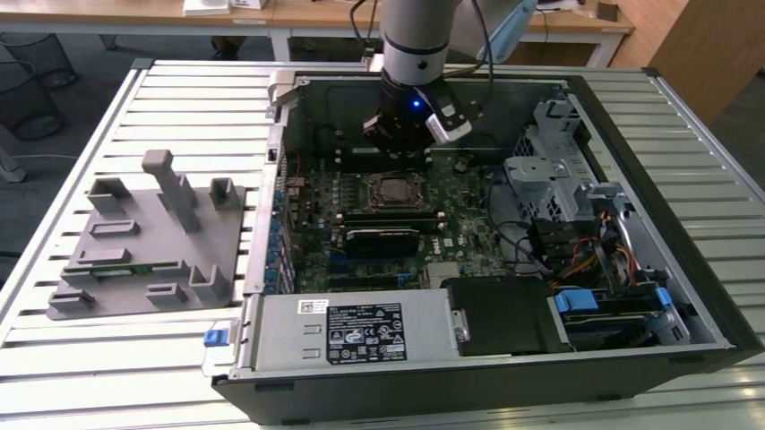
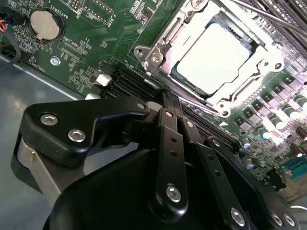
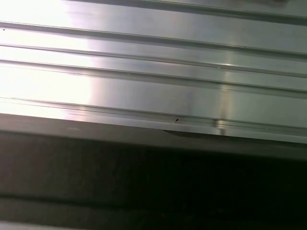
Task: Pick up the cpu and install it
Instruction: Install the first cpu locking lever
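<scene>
Cpu (image 2: pixel 217 56) sat seated in the motherboard (image 2: pixel 96 28) socket (image 2: pixel 158 52), frame around it. Jaws were closed and empty, at six o'clock of the socket in the second wrist view, apart from it.

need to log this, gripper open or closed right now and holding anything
Gripper: closed, fingers together with nothing between them; the cpu lies in its socket on the motherboard.

You're at a lab or workshop bench: slatted aluminium table (image 1: pixel 143 358), opened computer case (image 1: pixel 478 376) with bare motherboard (image 1: pixel 460 193), grey fixture tray (image 1: pixel 143 242), wire bins (image 1: pixel 30 85) and wooden desks (image 1: pixel 120 13) behind.
</scene>
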You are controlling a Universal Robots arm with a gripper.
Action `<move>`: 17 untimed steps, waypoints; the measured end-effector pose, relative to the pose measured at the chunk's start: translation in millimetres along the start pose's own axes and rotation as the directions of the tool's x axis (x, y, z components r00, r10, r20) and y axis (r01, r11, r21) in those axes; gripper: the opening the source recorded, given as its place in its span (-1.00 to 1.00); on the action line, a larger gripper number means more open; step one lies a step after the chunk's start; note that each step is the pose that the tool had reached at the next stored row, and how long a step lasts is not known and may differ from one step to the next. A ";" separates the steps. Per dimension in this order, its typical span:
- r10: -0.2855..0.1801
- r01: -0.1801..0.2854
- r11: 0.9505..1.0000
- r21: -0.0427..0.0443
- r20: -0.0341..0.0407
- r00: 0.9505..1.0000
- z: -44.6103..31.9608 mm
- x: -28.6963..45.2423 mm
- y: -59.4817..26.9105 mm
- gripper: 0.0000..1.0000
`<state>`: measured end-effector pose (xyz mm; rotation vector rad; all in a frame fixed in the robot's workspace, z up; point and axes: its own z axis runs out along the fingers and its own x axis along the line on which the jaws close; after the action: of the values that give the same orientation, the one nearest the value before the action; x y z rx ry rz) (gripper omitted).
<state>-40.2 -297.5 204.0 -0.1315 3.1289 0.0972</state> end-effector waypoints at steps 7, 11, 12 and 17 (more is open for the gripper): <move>0.000 0.000 1.000 0.000 -0.001 1.000 1.6 -4.3 -1.0 -0.79; 0.000 0.000 1.000 0.000 -0.001 1.000 3.8 -4.5 -1.8 -0.79; 0.000 0.000 1.000 0.000 -0.001 1.000 4.3 -4.5 -2.1 -0.79; 0.000 0.000 1.000 0.001 -0.001 1.000 4.9 -4.4 -2.7 -0.79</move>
<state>-35.6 -299.5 199.1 -0.1313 3.1304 0.0951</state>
